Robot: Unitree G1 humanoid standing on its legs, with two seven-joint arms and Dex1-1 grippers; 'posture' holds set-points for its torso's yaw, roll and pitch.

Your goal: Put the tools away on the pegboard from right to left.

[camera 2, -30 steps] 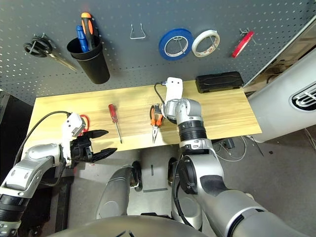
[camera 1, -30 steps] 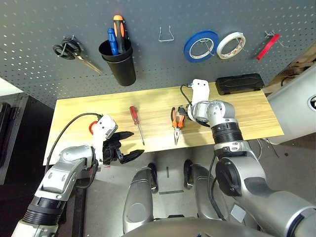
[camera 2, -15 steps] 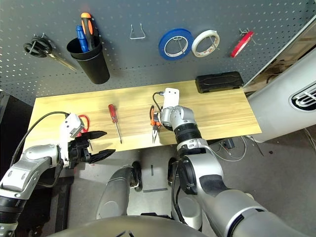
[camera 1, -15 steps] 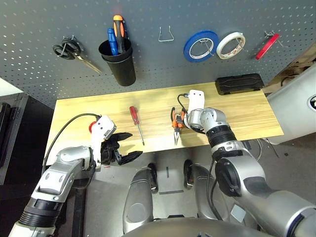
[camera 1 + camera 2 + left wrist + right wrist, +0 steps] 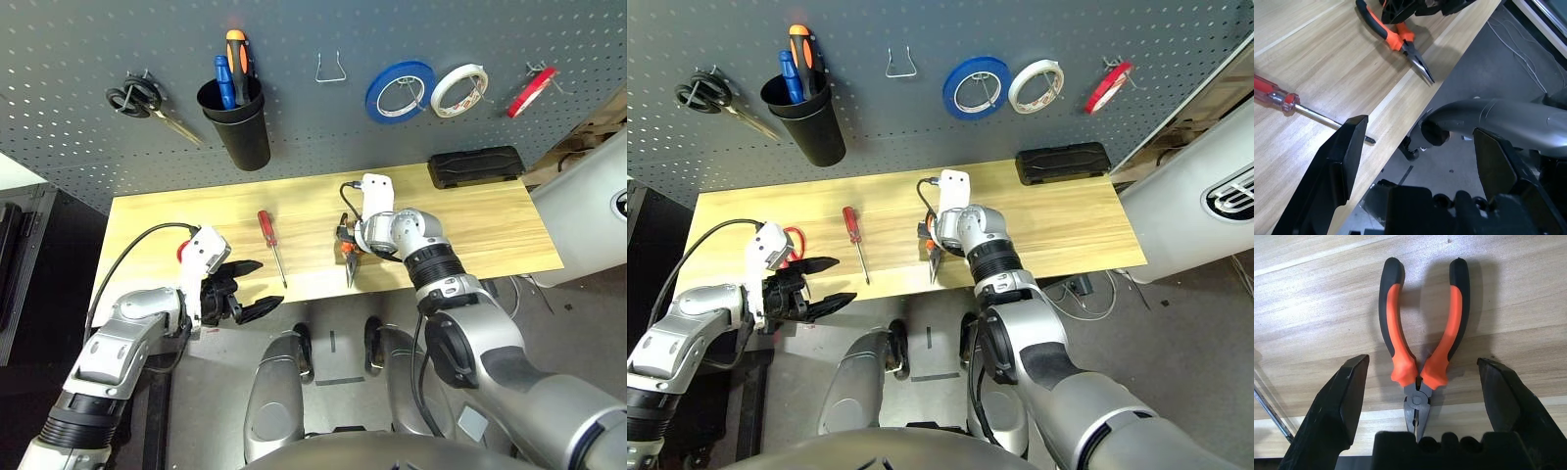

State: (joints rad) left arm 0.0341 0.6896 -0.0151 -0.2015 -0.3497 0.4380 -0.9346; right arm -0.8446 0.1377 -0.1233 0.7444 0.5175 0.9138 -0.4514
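Currently the right gripper (image 5: 1418, 396) hangs spread directly above the pliers (image 5: 1422, 345), its 2 fingers flanking the handles near the pivot, long axis running straight away from it, while the left gripper (image 5: 247, 291), also spread, stands well apart.

A pair of black-handled scissors (image 5: 137, 99) hangs at the far left, with blue and orange tool handles (image 5: 230, 67) standing upright just to its right. A blue tape roll (image 5: 399, 91) and a white tape roll (image 5: 458, 89) hang side by side further right. A flat black case (image 5: 476, 164) lies at the back edge of the wooden table (image 5: 490, 225)
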